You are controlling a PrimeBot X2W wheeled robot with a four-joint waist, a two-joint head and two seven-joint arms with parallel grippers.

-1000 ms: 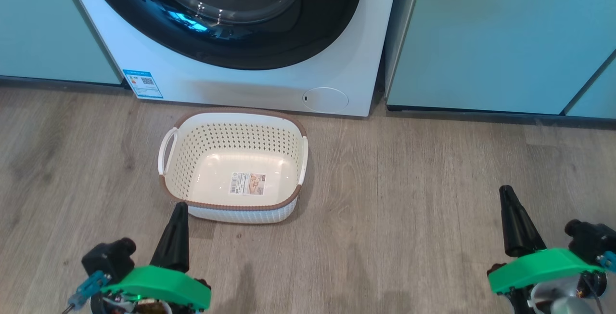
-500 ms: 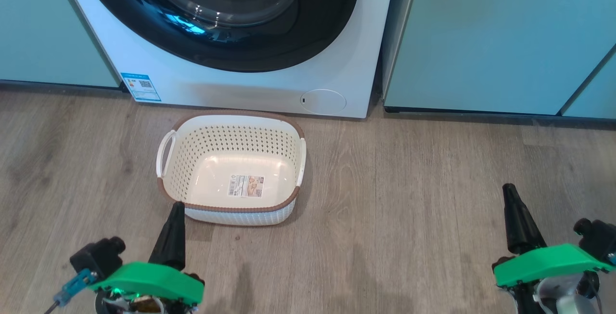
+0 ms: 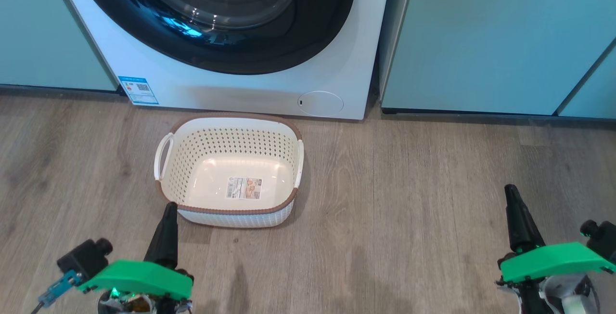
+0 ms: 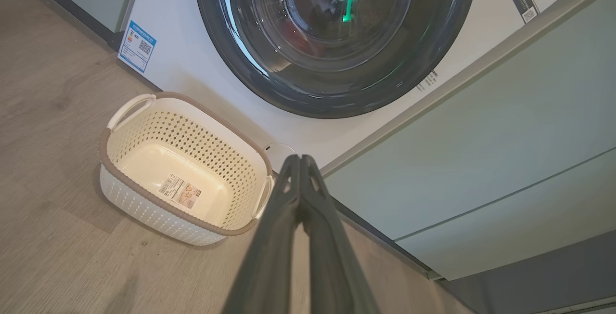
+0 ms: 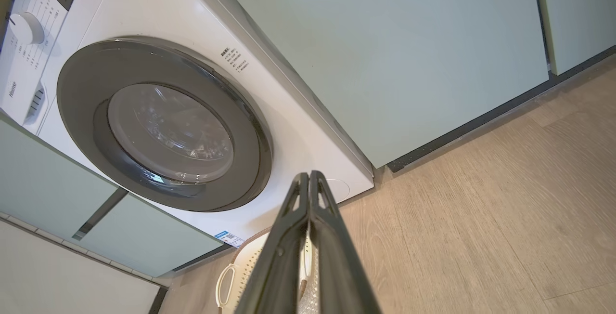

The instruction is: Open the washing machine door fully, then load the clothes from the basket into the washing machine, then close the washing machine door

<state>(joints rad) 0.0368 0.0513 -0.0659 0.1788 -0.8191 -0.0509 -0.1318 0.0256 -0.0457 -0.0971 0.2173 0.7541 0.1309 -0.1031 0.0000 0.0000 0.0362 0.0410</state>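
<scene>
The white washing machine (image 3: 216, 87) (image 4: 168, 25) (image 5: 298, 126) stands at the top of the head view. Its washing machine door (image 3: 313, 30) (image 4: 433, 39) (image 5: 82, 83) lies flush against the front. Behind the glass sits a dim red patch of the clothes (image 4: 299, 40). On the floor in front stands the basket (image 3: 231, 117) (image 4: 192, 136) (image 5: 240, 275), holding nothing but its label. My left gripper (image 3: 169, 206) (image 4: 299, 158) is shut and empty, its tip by the basket's near left corner. My right gripper (image 3: 509, 189) (image 5: 309, 174) is shut and empty, far right of the basket.
Pale teal cabinets (image 3: 481, 39) (image 3: 43, 25) flank the machine on both sides. The wooden floor (image 3: 409, 198) stretches between basket and right gripper. A round flap (image 3: 320, 103) and a blue label sticker (image 3: 138, 90) sit low on the machine. Its dial (image 5: 26, 27) is at the top.
The head camera has shifted a little, so the picture slid slightly left and down. Both grippers drifted a bit outward towards the lower corners and stay shut.
</scene>
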